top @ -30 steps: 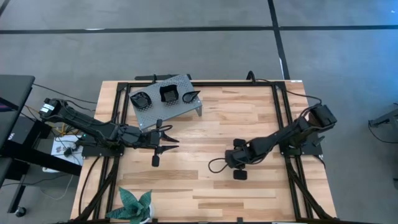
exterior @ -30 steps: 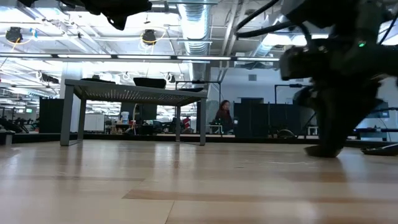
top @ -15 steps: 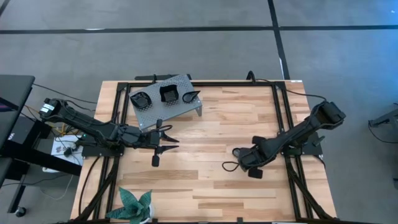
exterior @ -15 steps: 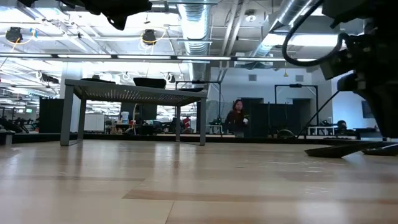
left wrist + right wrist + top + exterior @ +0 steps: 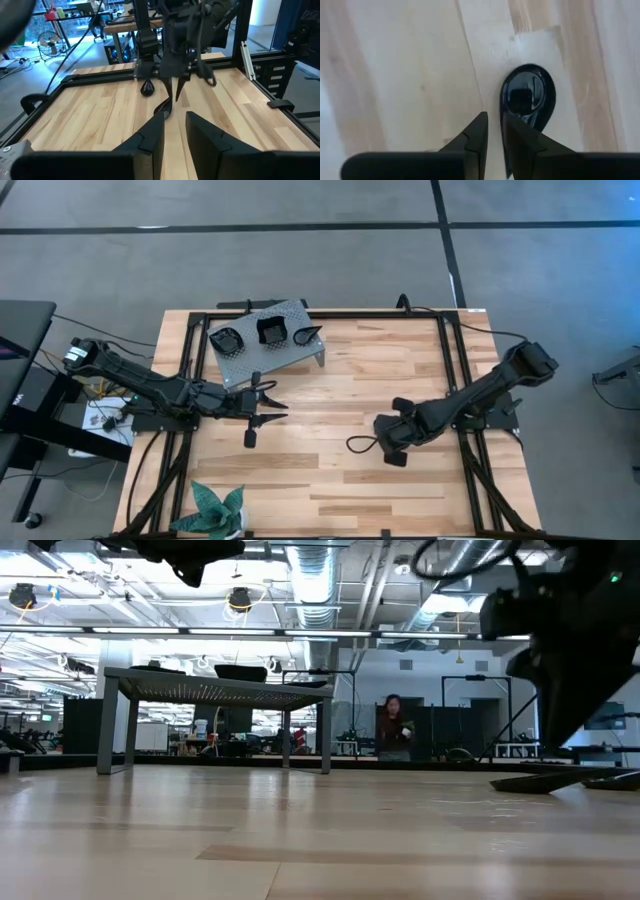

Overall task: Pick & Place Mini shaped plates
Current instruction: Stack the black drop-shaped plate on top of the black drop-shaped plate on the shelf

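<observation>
Right gripper (image 5: 492, 131), fingers nearly together and seemingly empty, hangs above a teardrop plate (image 5: 528, 97); it should descend astride the rim, then close.

Bright, even overhead lighting; ceiling lamps (image 5: 238, 600) glare in the low view, where the dark arm is blurred.

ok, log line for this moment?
right gripper low at teardrop plate on table | left gripper open, idle by stand | three plates on stand
</observation>
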Controlling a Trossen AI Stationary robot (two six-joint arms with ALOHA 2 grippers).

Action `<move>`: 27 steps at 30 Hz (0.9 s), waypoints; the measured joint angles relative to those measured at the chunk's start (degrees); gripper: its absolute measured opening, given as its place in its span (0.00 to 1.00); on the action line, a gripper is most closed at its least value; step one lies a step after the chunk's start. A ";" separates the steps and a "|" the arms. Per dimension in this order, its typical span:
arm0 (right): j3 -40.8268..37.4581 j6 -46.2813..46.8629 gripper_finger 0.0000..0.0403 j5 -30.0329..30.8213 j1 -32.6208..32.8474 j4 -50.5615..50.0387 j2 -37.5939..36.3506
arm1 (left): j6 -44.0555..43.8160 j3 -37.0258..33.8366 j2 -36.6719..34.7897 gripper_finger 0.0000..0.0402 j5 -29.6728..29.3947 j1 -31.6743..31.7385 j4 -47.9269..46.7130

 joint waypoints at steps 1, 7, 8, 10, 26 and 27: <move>0.00 -0.54 0.14 -0.49 -0.51 -0.04 0.74 | 0.00 0.00 0.00 0.20 0.00 0.00 0.02; 0.00 -1.54 0.17 -0.69 -1.08 -1.41 4.64 | 0.00 0.00 -0.02 0.20 0.01 0.02 0.11; 0.00 -1.71 0.18 -0.87 -1.07 -1.30 4.93 | 0.00 0.00 -0.02 0.20 0.02 0.02 0.22; 0.00 -1.50 0.20 -0.88 -1.02 -0.75 5.57 | 0.00 0.00 -0.02 0.20 0.01 0.02 0.24; 0.26 -2.13 0.22 -2.11 -2.20 -0.30 11.30 | 0.44 0.00 -0.02 0.20 0.01 0.02 0.26; 0.26 -3.06 0.19 -2.11 -2.19 -0.30 11.11 | 0.44 0.00 -0.02 0.20 0.02 0.02 0.26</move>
